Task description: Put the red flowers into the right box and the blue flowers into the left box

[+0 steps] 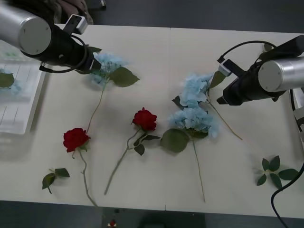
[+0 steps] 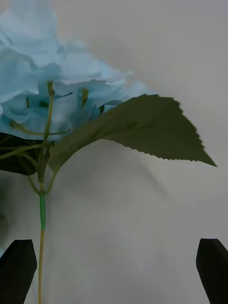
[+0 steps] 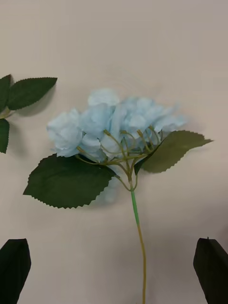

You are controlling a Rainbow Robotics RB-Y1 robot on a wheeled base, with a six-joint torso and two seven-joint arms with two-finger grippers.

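Two roses (image 1: 76, 138) side by side mid-tabletop (image 1: 156, 57), left of two hydrangeas (image 1: 194, 118); third hydrangea (image 1: 107, 64) behind the roses; tray (image 1: 23, 109) at far left; leaf sprigs (image 1: 274, 171) near right corner.

RB-Y1 arms: silver tubes, black wrists.
Both forearms are brushed-silver cylinders with flat round end caps, stepping down to black wrist housings. Black cable loops over each wrist; small white-grey block clipped near each. left gripper (image 3: 114, 268) and right gripper (image 2: 116, 270) fingers: black, blunt, angled tips.
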